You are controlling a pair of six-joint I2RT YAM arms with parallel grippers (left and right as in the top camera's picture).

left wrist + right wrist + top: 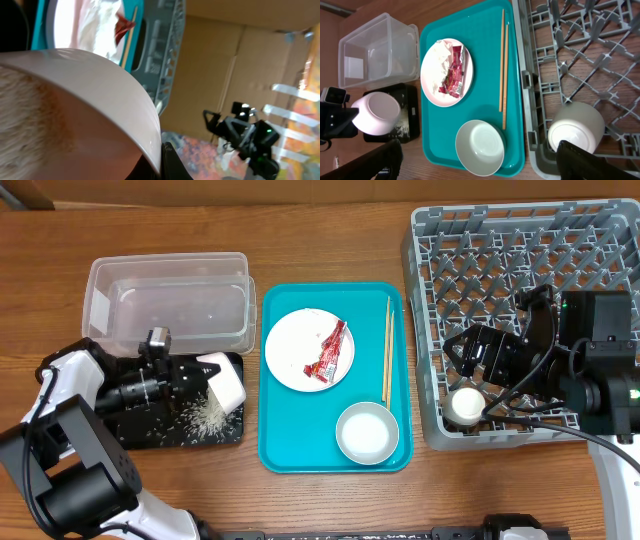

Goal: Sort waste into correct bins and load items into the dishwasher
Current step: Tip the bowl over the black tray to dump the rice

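Wooden surface [330, 220]: brown planks with visible grain carried everything; brown cardboard-like panels stood behind it in the left wrist view.
Writing: the crinkled red-and-white snack wrapper [330, 352] bore print too small to read.
Chopsticks: the pair of thin wooden chopsticks [387, 350] lay side by side along the right side of the teal serving tray [300, 450], long axis running far to near, parallel to the edge of the grey plastic dish rack [500, 250].
Plate: the round white plate [290, 345] on the teal tray held the wrapper and a crumpled white napkin [440, 55].
Bowl: a pale grey-white bowl [365, 432] sat upright at the tray's near right corner.
Left tool [205, 368]: clamped on the rim of a pale pinkish-white dish [228, 385], tipped underside-up over the flat black tray [140, 435].
Rice: loose white rice grains [205, 415] lay scattered on the black tray, beside the clear plastic tub [100, 290].
Right tool [465, 355]: jaws wide apart, holding nothing, above the rack.
Cup: the small white cup [465, 405] sat in the rack's near left corner.
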